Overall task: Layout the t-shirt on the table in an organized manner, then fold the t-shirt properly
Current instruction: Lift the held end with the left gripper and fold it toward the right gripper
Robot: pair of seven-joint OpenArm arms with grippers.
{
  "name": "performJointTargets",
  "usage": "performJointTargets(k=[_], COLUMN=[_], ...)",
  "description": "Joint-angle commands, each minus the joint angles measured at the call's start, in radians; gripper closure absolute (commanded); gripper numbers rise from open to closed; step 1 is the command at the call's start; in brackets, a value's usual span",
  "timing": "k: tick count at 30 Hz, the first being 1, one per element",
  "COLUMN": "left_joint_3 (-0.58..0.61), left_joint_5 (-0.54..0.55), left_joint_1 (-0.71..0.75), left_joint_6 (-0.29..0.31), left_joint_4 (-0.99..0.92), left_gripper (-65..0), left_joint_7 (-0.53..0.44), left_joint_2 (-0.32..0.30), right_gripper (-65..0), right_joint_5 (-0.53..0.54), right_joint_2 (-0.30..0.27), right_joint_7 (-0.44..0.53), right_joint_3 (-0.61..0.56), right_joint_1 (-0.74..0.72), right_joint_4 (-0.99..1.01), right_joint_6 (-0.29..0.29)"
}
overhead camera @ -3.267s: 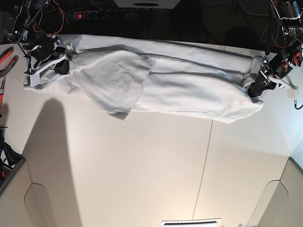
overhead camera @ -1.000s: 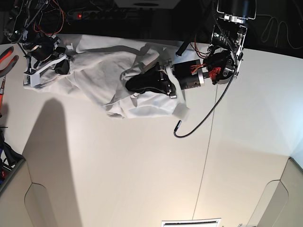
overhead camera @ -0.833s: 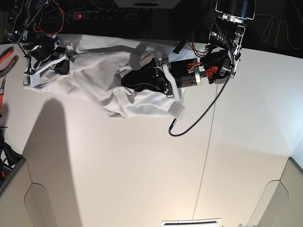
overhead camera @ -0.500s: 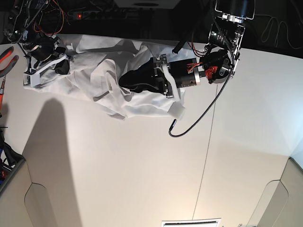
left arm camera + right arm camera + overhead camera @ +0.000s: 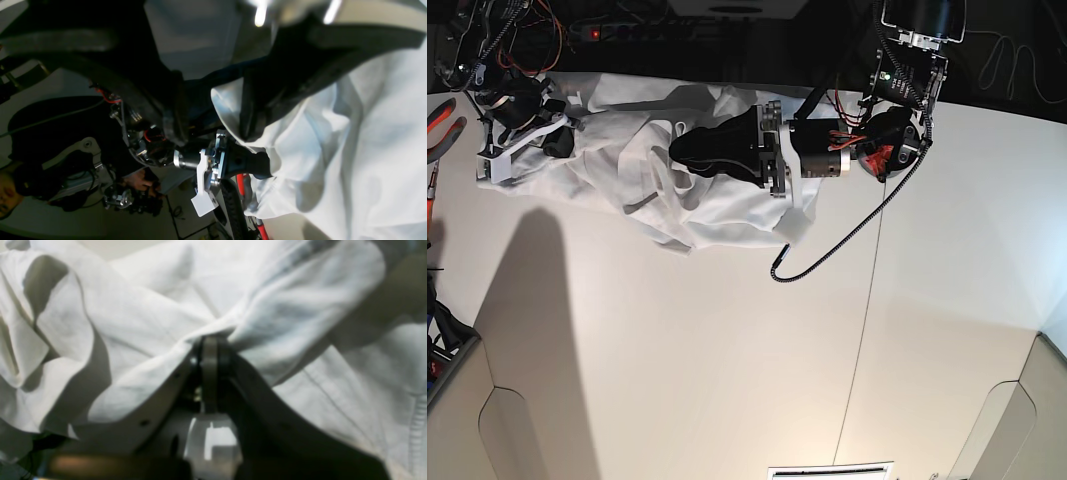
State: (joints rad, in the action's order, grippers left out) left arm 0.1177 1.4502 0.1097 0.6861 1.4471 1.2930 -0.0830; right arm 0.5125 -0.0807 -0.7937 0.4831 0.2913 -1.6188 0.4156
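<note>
Since the earlier frames my left gripper [image 5: 682,155] has slid further toward frame left over the t-shirt [image 5: 717,205], jaws now part open, nothing held. Right gripper [image 5: 209,340] stays clamped on a fold, upper left. Shirt is bunched along the table [image 5: 727,380] top edge.

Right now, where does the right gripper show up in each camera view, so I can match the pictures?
Base view: the right gripper sits at the upper left, jaws shut on the t-shirt edge.
Right wrist view: centre, right gripper pinching a gathered fold of t-shirt.
Left wrist view: lower centre, right gripper at the cloth's left edge.
Shared landmark: the white t-shirt.
</note>
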Motion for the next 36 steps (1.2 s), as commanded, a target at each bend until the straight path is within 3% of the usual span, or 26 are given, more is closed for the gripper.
performJointTargets(k=[1, 10, 16, 24, 28, 29, 33, 36], left_joint_3=[0.0, 0.0, 0.0, 0.0, 0.0, 0.0, 0.0, 0.0], left_joint_5=[0.033, 0.033, 0.033, 0.033, -0.148, -0.203, -0.422, -0.519], left_joint_1=[-0.012, -0.012, -0.012, -0.012, -0.012, -0.012, -0.012, -0.012], left_joint_6=[0.012, 0.012, 0.012, 0.012, 0.012, 0.012, 0.012, 0.012], left_joint_4=[0.02, 0.166, 0.322, 0.336, 0.336, 0.336, 0.331, 0.306], left_gripper=[-29.4, -29.4, -29.3, -29.4, -28.4, -25.5, -2.0, 0.0], left_joint_7=[-0.002, 0.093, 0.096, 0.078, -0.001, -0.02, -0.111, -0.191], left_joint_2=[0.002, 0.002, -0.018, -0.02, -0.02, -0.02, -0.02, -0.02], right_gripper=[0.0, 0.0, 0.0, 0.0, 0.0, 0.0, 0.0, 0.0], right_joint_5=[0.019, 0.019, 0.019, 0.019, 0.02, 0.023, 0.023, 0.023], right_joint_2=[-0.008, -0.008, -0.008, -0.008, -0.008, -0.008, -0.008, -0.008], right_joint_7=[0.01, 0.01, 0.01, 0.01, 0.012, 0.012, 0.012, 0.012], right_joint_3=[0.005, 0.005, 0.005, 0.005, 0.005, 0.005, 0.005, 0.005], right_joint_1=[0.0, 0.0, 0.0, 0.0, -0.003, -0.003, -0.003, -0.003], right_joint_4=[-0.013, -0.013, -0.013, -0.013, -0.013, -0.013, -0.013, -0.013], right_joint_6=[0.011, 0.011, 0.011, 0.011, 0.011, 0.011, 0.011, 0.011])
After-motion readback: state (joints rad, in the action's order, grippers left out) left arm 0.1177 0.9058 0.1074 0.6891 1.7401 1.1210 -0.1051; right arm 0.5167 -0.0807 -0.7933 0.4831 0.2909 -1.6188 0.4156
